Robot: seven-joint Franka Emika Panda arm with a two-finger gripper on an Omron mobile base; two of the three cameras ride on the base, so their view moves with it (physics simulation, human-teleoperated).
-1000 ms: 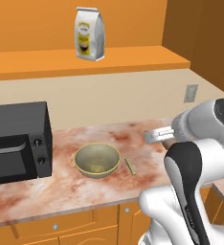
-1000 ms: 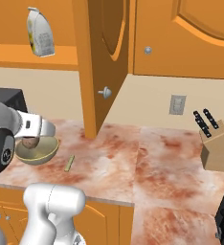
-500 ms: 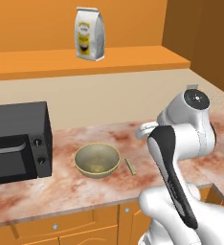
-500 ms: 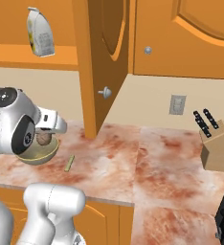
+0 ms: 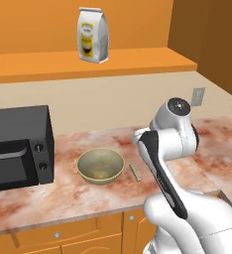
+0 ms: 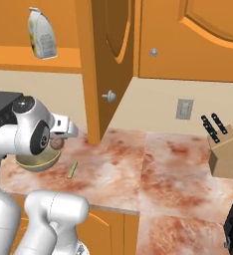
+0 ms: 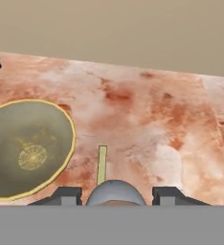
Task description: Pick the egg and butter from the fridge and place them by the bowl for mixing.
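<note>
Left base view: round olive-yellow bowl on the marbled reddish surface, thin tan butter stick just beside it. Right base view: brownish egg near my wrist. Hand view: my jaws look clamped on a rounded grey-brown object, probably the egg. Next I'd set it by the bowl.

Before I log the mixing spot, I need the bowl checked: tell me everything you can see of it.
The bowl is round and shallow, olive-yellow outside with a brighter yellow rim and a speckled tan inside. It sits upright on the marbled reddish counter, right of the black microwave and apart from it. Nothing lies inside it. A thin yellow-tan stick lies on the counter just beside it, not touching.
</note>
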